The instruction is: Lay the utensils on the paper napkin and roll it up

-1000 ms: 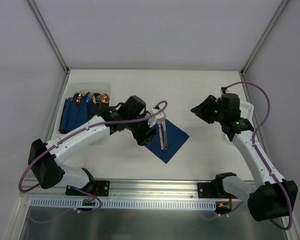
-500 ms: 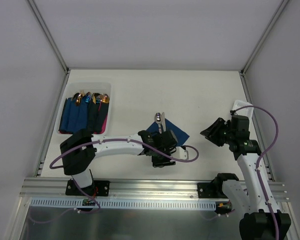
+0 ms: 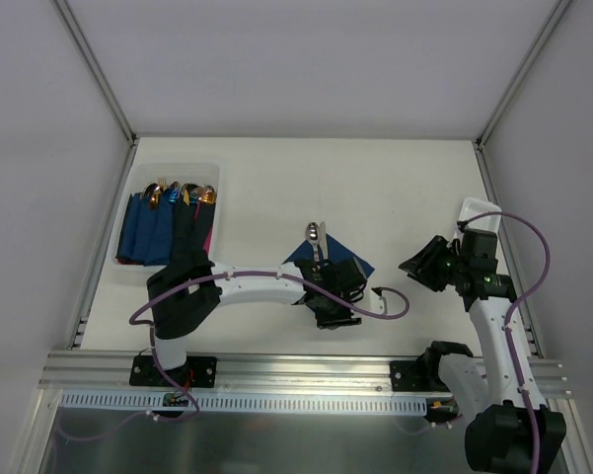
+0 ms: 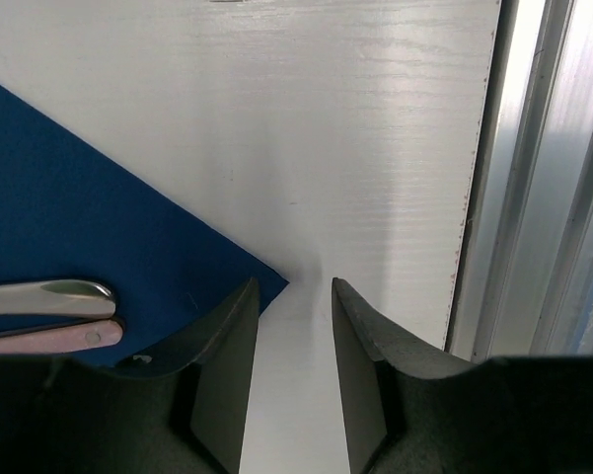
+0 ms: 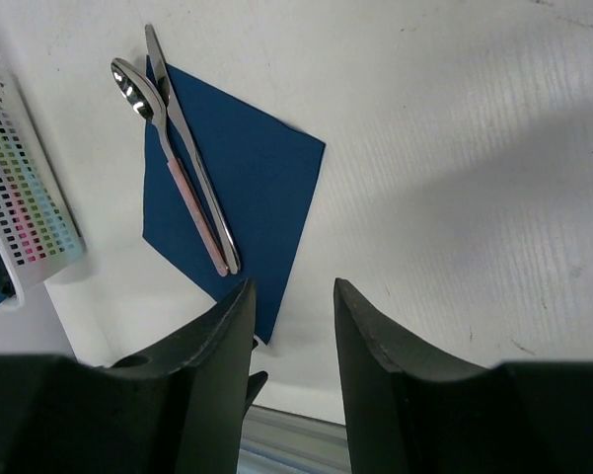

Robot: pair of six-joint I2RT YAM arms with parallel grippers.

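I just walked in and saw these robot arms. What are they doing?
They are wrapping cutlery in a napkin. The utensils, a spoon and a knife, already lie side by side on the blue paper napkin. The left gripper is down at the napkin's near corner, jaws a little apart, not pinching it yet. The right gripper hovers off to the side, open and holding nothing. No rolling is done yet.

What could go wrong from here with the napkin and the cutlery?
The left pincer straddles just the near corner tip of the paper napkin, so closing might miss or tear it.
The utensils lie loose with their heads overhanging the far corner; lifting the paper could slide them off or apart.
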